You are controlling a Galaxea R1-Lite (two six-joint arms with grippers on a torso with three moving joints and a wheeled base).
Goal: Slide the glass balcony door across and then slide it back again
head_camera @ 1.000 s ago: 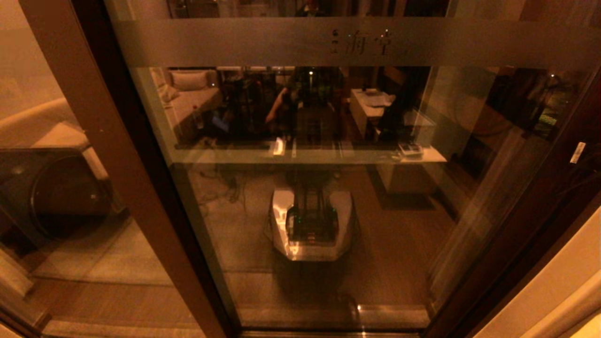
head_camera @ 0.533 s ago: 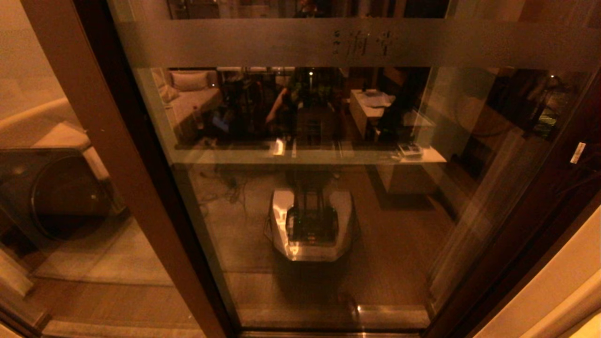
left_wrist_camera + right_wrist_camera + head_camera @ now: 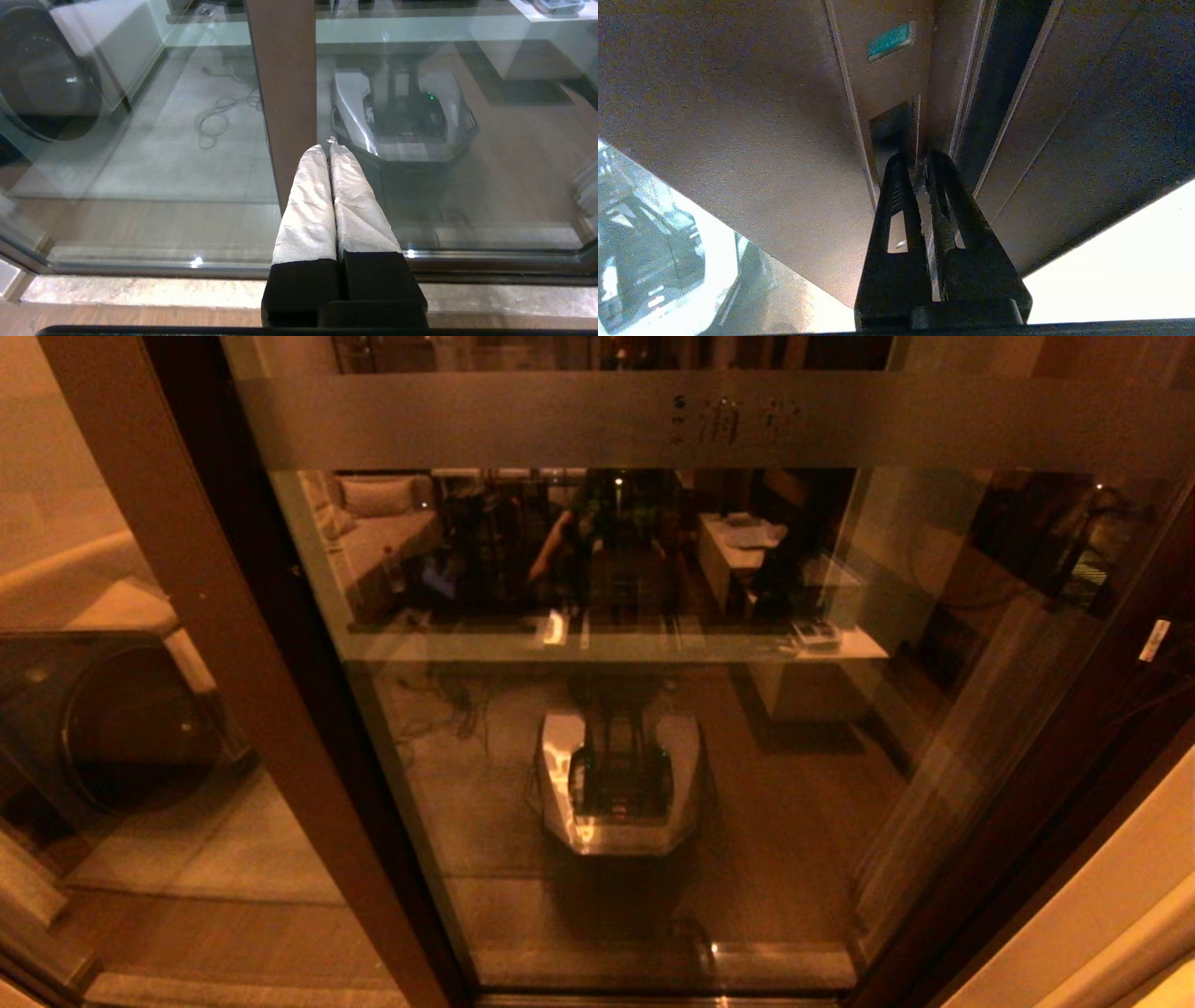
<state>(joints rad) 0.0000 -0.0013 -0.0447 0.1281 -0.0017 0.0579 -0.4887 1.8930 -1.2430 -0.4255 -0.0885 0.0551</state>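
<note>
In the head view, the glass balcony door is being seen filling most of the scene, its frosted band running across the top. Compared with a second ago, the faint characters on that band are being found a little further right, and the door's left frame edge is likewise being shifted slightly to the right. The brown post of the narrower panel is standing to the left, in front of a washing machine. Neither arm is being shown here.

In the left wrist view, the left gripper is being held with its white-wrapped fingers pressed together, nothing between them, their tips at the edge of the brown post, by the glass.

In the right wrist view, the right gripper is being held with its black fingers nearly closed, a thin gap left between them, their tips at a recess in the door frame; whether they are touching it cannot be told.
</note>
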